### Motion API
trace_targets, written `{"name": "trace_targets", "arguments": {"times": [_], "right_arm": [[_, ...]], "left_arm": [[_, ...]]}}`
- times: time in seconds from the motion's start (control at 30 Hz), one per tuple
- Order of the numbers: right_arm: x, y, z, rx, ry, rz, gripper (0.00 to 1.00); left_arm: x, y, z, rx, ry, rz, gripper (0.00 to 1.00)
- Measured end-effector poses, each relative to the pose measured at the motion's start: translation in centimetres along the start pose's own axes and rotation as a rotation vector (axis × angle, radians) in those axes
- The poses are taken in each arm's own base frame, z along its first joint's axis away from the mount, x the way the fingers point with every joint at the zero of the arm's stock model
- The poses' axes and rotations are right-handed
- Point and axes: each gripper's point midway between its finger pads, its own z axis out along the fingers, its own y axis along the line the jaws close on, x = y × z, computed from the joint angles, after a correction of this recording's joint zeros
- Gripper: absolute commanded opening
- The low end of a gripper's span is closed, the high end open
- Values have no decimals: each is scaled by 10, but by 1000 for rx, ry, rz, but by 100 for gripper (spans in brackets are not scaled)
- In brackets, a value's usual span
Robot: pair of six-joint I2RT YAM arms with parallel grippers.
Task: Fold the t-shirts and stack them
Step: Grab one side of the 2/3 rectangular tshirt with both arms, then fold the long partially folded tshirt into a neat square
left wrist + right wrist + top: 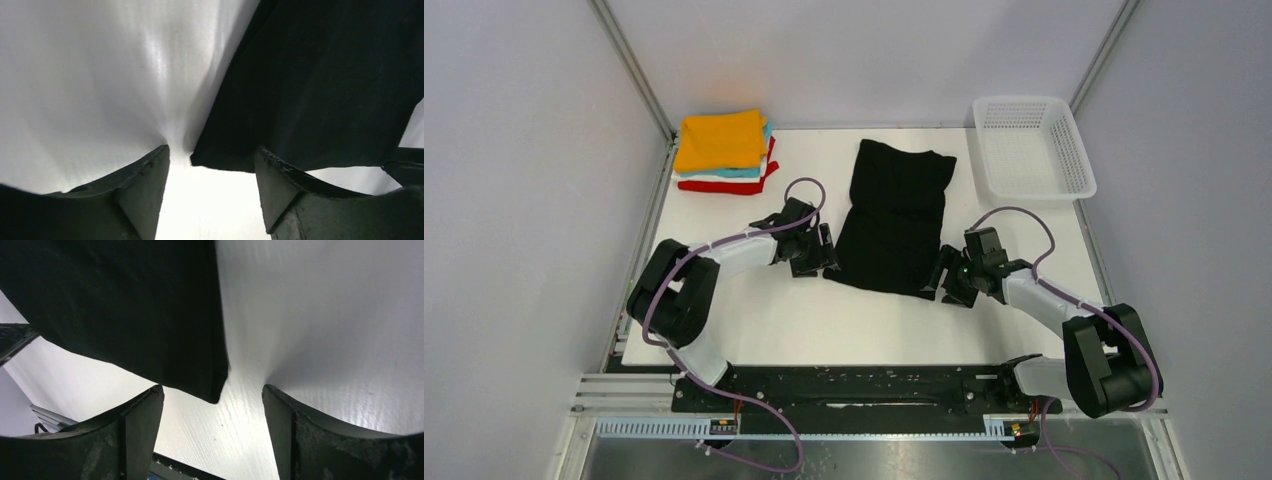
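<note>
- Nearest me in the overhead view, the mounting rail (854,385) carries both arms. They reach in toward the black t-shirt (894,210), which lies flat on the table (754,320). Its sides look already turned in, leaving a narrow strip.
- The left gripper (824,262) sits at the shirt's near left corner and the right gripper (942,282) at its near right corner, both low to the table. I read that as lining up on the hem to fold it away from me, toward the collar.
- Beyond the shirt's far left corner waits the stack of folded shirts (724,165), with the orange shirt (719,140) on top and teal, white and red edges under it. That is where the black one should end up.
- The white mesh basket (1031,101) stands beyond the shirt's far right corner, apart from the cloth.
- Left wrist view: the left gripper (212,155) has its jaws well apart. A corner of the black t-shirt (320,85) lies between them on the table, and nothing is pinched.
- Right wrist view: the right gripper (212,392) is likewise spread. A corner of the black t-shirt (125,305) points into the gap but is not clamped.
- Cloth this limp will, I judge, need both corners caught together, or the hem will drag skewed.
</note>
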Motion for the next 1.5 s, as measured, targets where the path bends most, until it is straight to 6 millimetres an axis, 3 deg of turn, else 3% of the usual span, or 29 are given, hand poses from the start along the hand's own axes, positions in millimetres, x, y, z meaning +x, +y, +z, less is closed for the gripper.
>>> {"name": "trace_targets", "arguments": {"times": [0.1, 0.27, 0.33, 0.37, 0.4, 0.6, 0.73, 0.9, 1.03, 1.23, 1.33, 1.5], "right_arm": [[-1, 6, 6, -13, 1, -8, 67], [-3, 8, 13, -19, 4, 1, 42], [-1, 7, 15, -15, 16, 9, 22], [0, 6, 16, -11, 19, 10, 5], [1, 5, 17, -5, 20, 10, 0], [7, 1, 16, -2, 34, 0, 0], [29, 5, -2, -44, 81, -53, 0], [78, 12, -46, -140, 190, -166, 0], [102, 26, -93, -300, 175, -250, 0], [121, 43, -137, -470, 180, -306, 0], [115, 52, -148, -486, 154, -319, 0], [93, 69, -152, -463, 103, -322, 0]], "left_arm": [[-3, -9, 7, 16, -3, 4, 53], [-4, -22, 19, 33, 11, 10, 24], [-4, -25, 23, 34, 18, 14, 1], [-2, -25, 24, 32, 21, 14, 0], [0, -24, 24, 25, 26, 17, 0], [8, -26, 23, 38, 19, 33, 0], [41, -15, 6, 24, 39, 64, 0], [104, 3, -48, 16, 81, 139, 0], [128, -17, -106, 164, 6, 231, 0], [120, -40, -171, 397, -149, 235, 0], [112, -42, -183, 425, -209, 228, 0], [83, -41, -186, 308, -298, 197, 0]]}}
